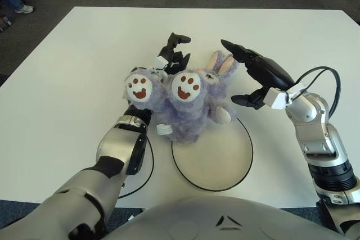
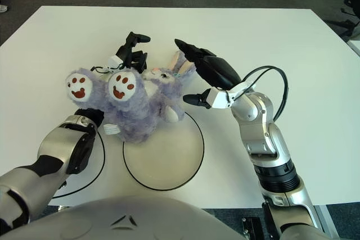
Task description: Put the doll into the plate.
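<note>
Left hand (image 1: 171, 54) grips the doll (image 1: 188, 105) from behind, feet up, over the plate's (image 1: 212, 155) far rim, near the table's (image 1: 67, 82) middle. Right hand (image 1: 259, 74) open, fingers spread, just right of the doll's head.
</note>
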Available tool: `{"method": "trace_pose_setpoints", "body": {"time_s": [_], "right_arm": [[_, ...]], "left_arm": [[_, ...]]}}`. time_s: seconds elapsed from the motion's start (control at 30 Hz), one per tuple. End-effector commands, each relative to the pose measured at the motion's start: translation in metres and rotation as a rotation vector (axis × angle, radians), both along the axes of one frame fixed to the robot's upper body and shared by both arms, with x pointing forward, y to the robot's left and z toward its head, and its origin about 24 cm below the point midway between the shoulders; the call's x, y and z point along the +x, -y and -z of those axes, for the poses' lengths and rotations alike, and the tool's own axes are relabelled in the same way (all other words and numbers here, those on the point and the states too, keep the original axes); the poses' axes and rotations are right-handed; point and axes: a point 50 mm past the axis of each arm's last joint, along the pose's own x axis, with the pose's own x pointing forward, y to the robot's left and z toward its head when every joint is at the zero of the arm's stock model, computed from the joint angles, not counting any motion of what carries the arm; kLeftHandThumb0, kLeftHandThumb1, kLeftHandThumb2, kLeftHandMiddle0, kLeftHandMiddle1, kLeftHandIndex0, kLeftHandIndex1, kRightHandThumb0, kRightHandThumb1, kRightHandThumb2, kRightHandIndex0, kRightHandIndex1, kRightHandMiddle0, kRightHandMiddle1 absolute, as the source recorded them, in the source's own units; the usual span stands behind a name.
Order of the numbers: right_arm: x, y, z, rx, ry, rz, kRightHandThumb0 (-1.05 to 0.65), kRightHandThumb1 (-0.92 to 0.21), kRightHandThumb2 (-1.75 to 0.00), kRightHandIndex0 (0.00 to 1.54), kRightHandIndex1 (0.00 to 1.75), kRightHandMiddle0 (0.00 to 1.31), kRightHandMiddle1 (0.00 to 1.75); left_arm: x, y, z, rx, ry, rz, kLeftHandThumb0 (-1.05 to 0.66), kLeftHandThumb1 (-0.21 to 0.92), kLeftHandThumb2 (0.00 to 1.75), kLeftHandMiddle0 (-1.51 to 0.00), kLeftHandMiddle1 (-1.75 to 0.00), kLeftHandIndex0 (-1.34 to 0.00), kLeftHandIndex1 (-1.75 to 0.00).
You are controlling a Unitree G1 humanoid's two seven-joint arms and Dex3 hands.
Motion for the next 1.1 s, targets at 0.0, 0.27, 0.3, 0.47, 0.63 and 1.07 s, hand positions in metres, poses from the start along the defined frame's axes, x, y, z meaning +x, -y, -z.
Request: {"method": "trace_pose_setpoints", "body": {"time_s": [0.0, 0.27, 0.3, 0.47, 0.63, 1.07], "right_arm": [[0.004, -0.002, 0.002, -0.028, 0.026, -0.014, 0.16, -0.17, -1.33, 0.04, 0.03, 0.00, 0.00], [0.007, -0.004, 0.010, -0.029, 0.059, -0.032, 0.09, -0.17, -1.31, 0.08, 0.04, 0.00, 0.00], [0.007, -0.004, 0.010, -0.030, 0.064, -0.035, 0.08, -0.17, -1.30, 0.09, 0.05, 0.00, 0.00], [0.008, -0.005, 0.014, -0.032, 0.079, -0.049, 0.04, -0.16, -1.29, 0.12, 0.06, 0.00, 0.00], [0.009, -0.005, 0.017, -0.035, 0.084, -0.052, -0.01, -0.17, -1.25, 0.14, 0.06, 0.00, 0.04], [0.012, -0.005, 0.021, -0.050, 0.090, -0.056, -0.02, -0.16, -1.24, 0.17, 0.05, 0.00, 0.11]], "left_arm": [[-0.001, -0.002, 0.001, -0.012, -0.003, -0.007, -0.41, 0.65, 0.91, -0.61, -1.75, 0.00, -1.38], [-0.003, -0.001, 0.000, -0.012, 0.019, 0.001, 0.31, 0.56, 0.99, -0.46, -1.72, 0.00, -1.38], [-0.003, -0.001, 0.000, -0.009, 0.023, 0.001, 0.33, 0.58, 0.96, -0.44, -1.71, 0.00, -1.37], [-0.005, -0.001, -0.002, 0.004, 0.050, -0.006, 0.36, 0.69, 0.77, -0.40, -1.66, 0.00, -1.32], [-0.006, 0.000, -0.003, 0.003, 0.064, -0.007, 0.36, 0.74, 0.68, -0.40, -1.62, 0.00, -1.32], [-0.010, 0.003, -0.008, -0.025, 0.087, -0.002, 0.38, 0.63, 0.86, -0.41, -1.68, 0.00, -1.36]]}}
